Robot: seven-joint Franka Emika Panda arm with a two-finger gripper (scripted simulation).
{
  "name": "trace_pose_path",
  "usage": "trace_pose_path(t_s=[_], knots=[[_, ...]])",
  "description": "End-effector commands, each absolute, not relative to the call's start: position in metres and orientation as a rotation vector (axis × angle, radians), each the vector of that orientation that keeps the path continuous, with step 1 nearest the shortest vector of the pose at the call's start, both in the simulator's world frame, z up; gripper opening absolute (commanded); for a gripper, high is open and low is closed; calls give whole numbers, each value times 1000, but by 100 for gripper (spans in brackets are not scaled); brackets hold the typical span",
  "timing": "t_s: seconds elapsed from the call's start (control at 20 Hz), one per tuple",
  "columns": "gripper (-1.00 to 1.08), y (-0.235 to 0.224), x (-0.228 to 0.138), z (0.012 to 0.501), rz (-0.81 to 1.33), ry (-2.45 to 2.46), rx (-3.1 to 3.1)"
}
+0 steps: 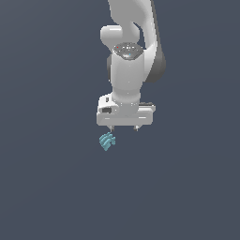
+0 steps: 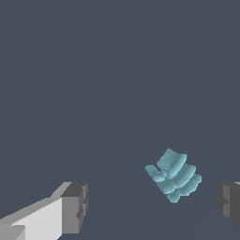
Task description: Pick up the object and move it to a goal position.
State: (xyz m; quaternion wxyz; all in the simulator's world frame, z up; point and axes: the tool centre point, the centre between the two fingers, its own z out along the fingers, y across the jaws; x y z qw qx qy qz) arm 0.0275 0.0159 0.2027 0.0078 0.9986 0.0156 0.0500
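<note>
Closest to the wrist camera, the two dark grey finger pads (image 2: 75, 206) of the white two-fingered gripper (image 2: 152, 206) stand wide apart with nothing between them at pad level, so the fingers are open and empty. Just beyond them lies the small light teal lumpy object with parallel finger-like ridges (image 2: 174, 176), resting on the plain dark slate ground (image 2: 93, 70). In the wrist view it falls within the span of the fingers but nearer one pad than the other, so the gripper is not yet centred over it. In the exterior view, the white gripper (image 1: 124, 127) hangs from the white robot arm (image 1: 125, 70) just above the teal object (image 1: 107, 140), which sits a little toward the exterior view's left of the fingertips and apart from them. By this showing the task is early: the approach looks nearly made, while centring, lowering, closing, lifting and carrying remain. No goal marker is visible. The object is tiny beside the gripper, its ridges running side by side like a clenched cluster.
</note>
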Motion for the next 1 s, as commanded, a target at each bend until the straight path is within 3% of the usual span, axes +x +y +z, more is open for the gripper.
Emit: trace_pose_path(t_s=[0.0, 0.45, 0.95], knots=[[100, 16, 28, 203, 156, 49, 3122], [100, 29, 40, 229, 238, 133, 3111], [100, 21, 37, 217, 217, 16, 3123]])
